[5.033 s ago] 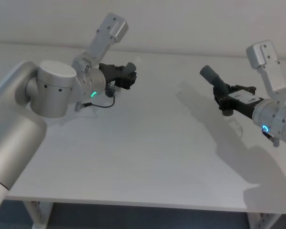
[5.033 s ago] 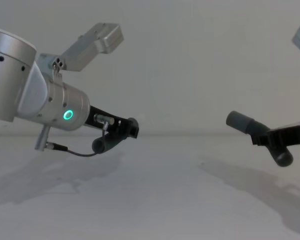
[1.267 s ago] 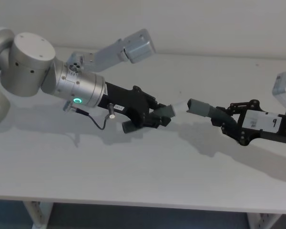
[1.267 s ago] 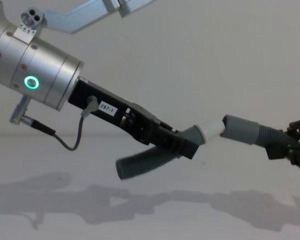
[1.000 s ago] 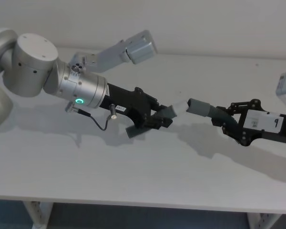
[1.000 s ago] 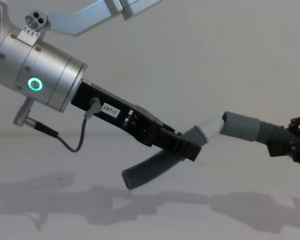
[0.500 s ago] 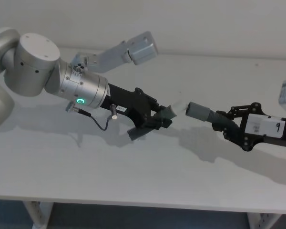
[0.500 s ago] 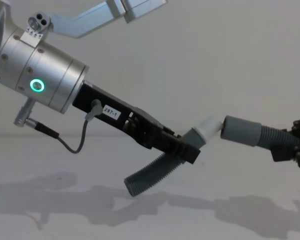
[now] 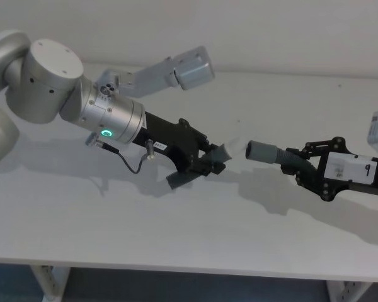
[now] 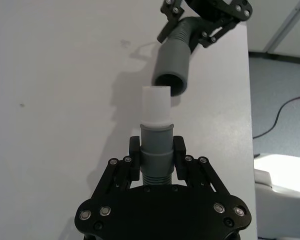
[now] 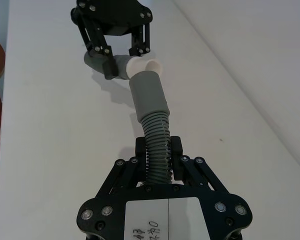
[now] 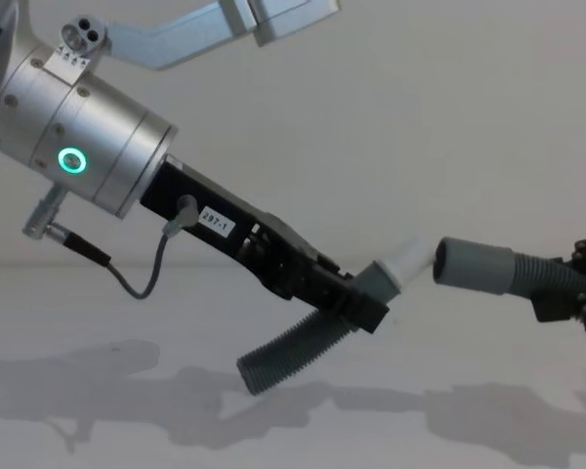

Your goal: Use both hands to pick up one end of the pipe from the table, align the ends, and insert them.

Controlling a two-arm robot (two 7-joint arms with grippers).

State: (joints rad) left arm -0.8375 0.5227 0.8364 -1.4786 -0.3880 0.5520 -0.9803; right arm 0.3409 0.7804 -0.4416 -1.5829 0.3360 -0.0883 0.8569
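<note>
Chest view is showing both pipe pieces held clear above the table (image 12: 98, 410), with their mating ends facing each other near the middle of the workspace. The left gripper (image 12: 363, 301) is reaching in from the left, and its jaws are clamped on the spigot piece (image 12: 291, 354) just behind the grey collar (image 12: 376, 277). Gripping at that location is leaving the white spigot (image 12: 403, 260) fully exposed for entry, while the ribbed tail is hanging free below the jaws. The right gripper (image 12: 554, 293) is entering from the right, closed on the ribbed section of the socket piece (image 12: 529, 276), so the socket cuff (image 12: 472, 264) is projecting forward unobstructed.

The spigot tip is sitting just beside the socket mouth and is not yet entering it. The spigot is pointing upward and to the right, whereas the cuff is lying nearly level, so the two axes are meeting at an angle. Left wrist view is confirming the offset: the spigot tip is overlapping the rim of the open mouth rather than sitting on its centre.

Step in hand, as judged: final alignment, immediately before insertion. Pickup is complete for both pieces. The next move is calling for a tilt correction on one or both wrists until the axes coincide, followed by a straight push along that common line. Caution: both pieces are flexible. Pushing while misaligned is likely to make the spigot catch on the rim and bend the hose instead of seating.
</note>
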